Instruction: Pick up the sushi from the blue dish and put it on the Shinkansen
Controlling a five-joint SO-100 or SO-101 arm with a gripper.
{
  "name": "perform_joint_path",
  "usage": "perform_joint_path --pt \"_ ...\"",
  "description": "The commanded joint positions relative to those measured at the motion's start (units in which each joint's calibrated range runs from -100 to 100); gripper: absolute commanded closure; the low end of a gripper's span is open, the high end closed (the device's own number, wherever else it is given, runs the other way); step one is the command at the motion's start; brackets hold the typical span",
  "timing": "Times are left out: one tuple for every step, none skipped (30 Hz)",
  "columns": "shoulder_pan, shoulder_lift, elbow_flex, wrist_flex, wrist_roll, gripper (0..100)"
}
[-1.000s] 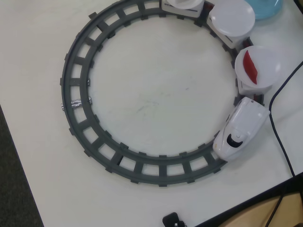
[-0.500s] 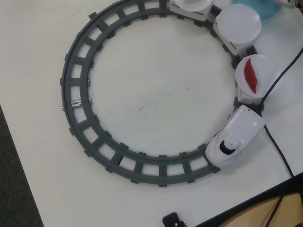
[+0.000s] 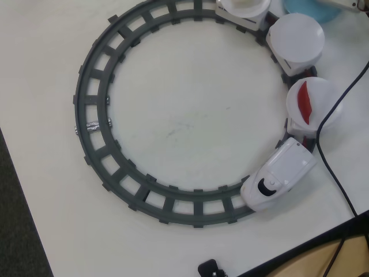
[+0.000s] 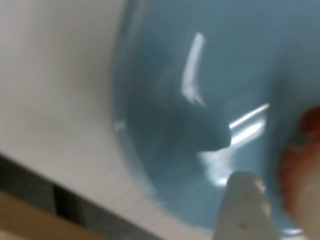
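White plastic marks the nearest task piece in the overhead view: the Shinkansen (image 3: 278, 181) sits on the near-right bend of the grey track (image 3: 95, 125), nose toward the near side. Behind it trail its plate-topped cars; the first carries a dark red piece (image 3: 304, 103). Farther off, at the far-right corner of the worktop (image 3: 184, 115), lies the blue dish (image 3: 305, 8). The wrist view hovers low over the dish, the sushi (image 4: 300, 165) blurred at the right edge beside one of the fingers (image 4: 242, 207). Whether the fingers are apart I cannot tell. Judging by this, the approach is under way; next comes closing on the sushi and lifting.
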Motion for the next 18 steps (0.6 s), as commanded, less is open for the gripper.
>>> perform_joint_path --pt "0.9 -0.9 -1.8 -0.3 0.2 76" --pt "1.1 -0.8 -1.4 -0.4 0.1 78" --pt "1.6 -0.5 -0.9 -0.6 0.1 81" --pt "1.9 -0.1 -0.5 -1.7 -0.3 85" --pt "2.1 0.2 -0.1 -3.0 -0.4 90" --pt "2.2 0.5 0.3 -3.9 -0.4 96" --pt "2.3 0.8 0.3 -4.2 -0.5 100" --pt "2.7 0.9 0.4 -4.3 -0.5 99" --pt "2.9 0.9 0.4 -4.3 -0.5 97" --pt "2.9 0.5 0.4 -4.1 -0.5 97" --pt "3.0 0.3 0.4 -4.1 -0.8 97" --pt "3.0 -0.2 0.0 -4.1 -1.7 97" --pt "3.0 -1.2 -0.3 -4.1 -2.7 98" --pt "3.0 -2.8 0.1 -4.1 -3.5 98" --pt "2.9 -4.8 0.4 -3.9 -4.2 98" --pt "2.7 -6.8 0.9 -3.9 -5.1 98" --pt "2.6 -9.1 1.9 -3.9 -5.9 98" --pt "2.5 -11.6 2.9 -3.9 -6.5 98"
